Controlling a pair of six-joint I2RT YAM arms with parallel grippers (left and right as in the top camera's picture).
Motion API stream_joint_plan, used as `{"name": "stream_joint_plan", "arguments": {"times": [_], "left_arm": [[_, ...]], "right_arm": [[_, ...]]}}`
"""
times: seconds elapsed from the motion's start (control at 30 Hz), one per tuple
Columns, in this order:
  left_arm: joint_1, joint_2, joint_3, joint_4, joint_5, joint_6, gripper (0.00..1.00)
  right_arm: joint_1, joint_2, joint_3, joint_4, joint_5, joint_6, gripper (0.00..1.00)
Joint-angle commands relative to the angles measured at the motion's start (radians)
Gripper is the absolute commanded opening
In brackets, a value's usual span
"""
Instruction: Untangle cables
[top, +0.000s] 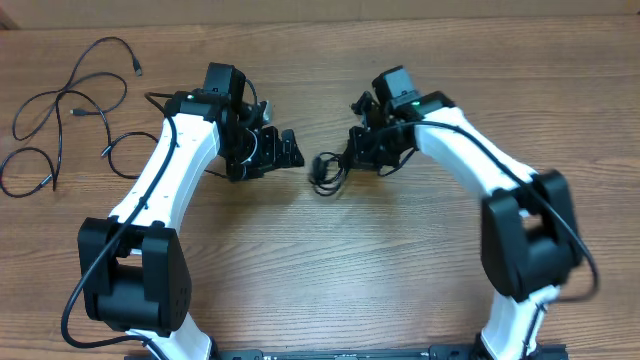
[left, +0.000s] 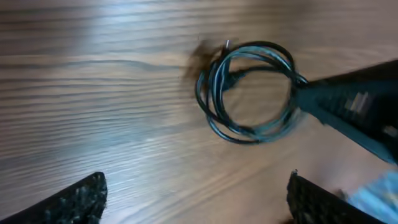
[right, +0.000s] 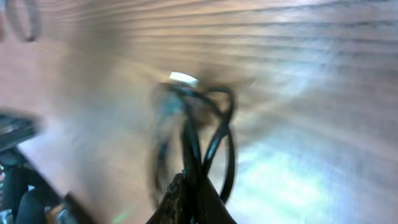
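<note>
Right tool (right: 189, 194) on coiled cables (left: 236, 132)

Your left arm (top: 165, 165) and right arm (top: 470, 150) share one build: smooth white shells on the long links and chunky matte black housings (top: 135, 275) at the lower joints. You can see a thin black wire (top: 70, 303) trailing along each arm. Both wrists are black and blocky, and a small green light (top: 407, 98) shows on the right one. Your left gripper (top: 290, 150) has black fingers (left: 81, 196) with a fine pebbled texture. The right gripper (left: 301, 90) is dark too, and its pale lettering (left: 357, 102) is too blurred to read.
</note>
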Motion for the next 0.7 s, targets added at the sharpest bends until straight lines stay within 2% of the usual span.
{"name": "stream_joint_plan", "arguments": {"times": [0.0,0.07,0.37,0.43,0.5,0.6,0.67], "left_arm": [[-0.015,0.009,0.000,-0.010,0.168,0.092,0.76],[-0.032,0.009,0.000,-0.028,0.168,0.089,0.72],[-0.151,0.009,0.000,-0.097,0.106,0.085,0.72],[-0.175,0.009,0.000,-0.098,0.039,0.041,0.71],[-0.193,0.010,0.000,-0.105,-0.069,-0.054,0.66],[-0.199,0.010,0.000,-0.114,-0.153,-0.080,0.64],[-0.197,0.010,0.000,-0.121,-0.288,-0.118,0.61]], "right_arm": [[0.013,-0.142,0.003,-0.074,-0.034,-0.024,0.04],[0.024,-0.178,0.003,-0.105,-0.035,-0.023,0.04],[0.032,-0.206,0.003,-0.117,-0.224,-0.020,0.04],[0.032,-0.206,0.003,-0.119,-0.249,-0.020,0.04],[0.032,-0.206,0.003,-0.126,-0.269,-0.020,0.04],[0.032,-0.206,0.003,-0.137,-0.269,-0.021,0.04],[0.032,-0.206,0.003,-0.137,-0.269,-0.021,0.04]]}}
